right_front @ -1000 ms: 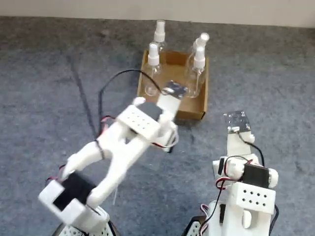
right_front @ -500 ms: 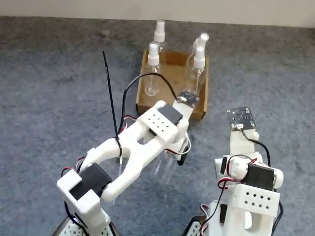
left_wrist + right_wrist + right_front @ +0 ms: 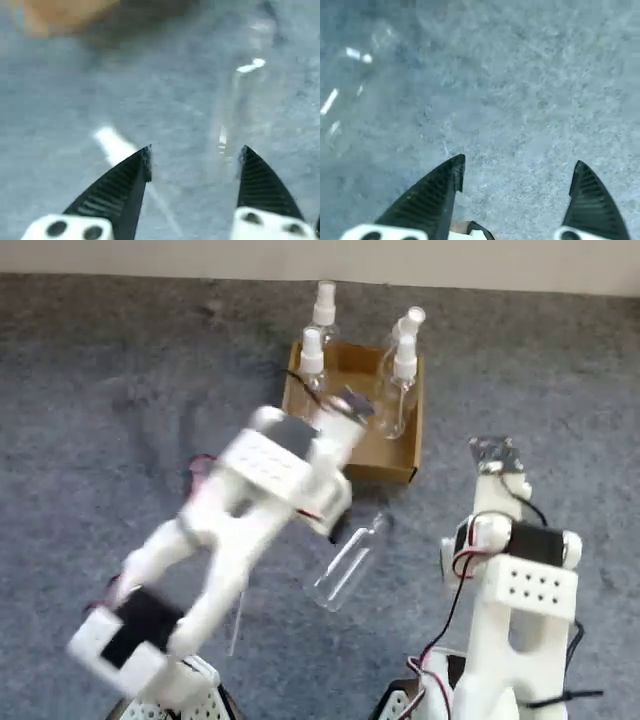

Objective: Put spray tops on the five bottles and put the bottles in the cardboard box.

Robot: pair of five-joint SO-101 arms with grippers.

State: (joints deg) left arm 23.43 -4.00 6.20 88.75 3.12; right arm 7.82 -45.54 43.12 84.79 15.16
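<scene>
The left gripper (image 3: 196, 148) has its fingers (image 3: 125, 180) spread wide, with nothing between them. The clear bottle (image 3: 232, 115), on which no spray top can be seen, lies on the grey worktop (image 3: 120, 390) just ahead, closer to one fingertip than to the middle of the gap. From above, its long axis runs diagonally, neck toward the nearby cardboard box (image 3: 385, 472). The right gripper (image 3: 520, 160) is also released and empty, and it is farther off, so the left arm seems the nearer one.
</scene>
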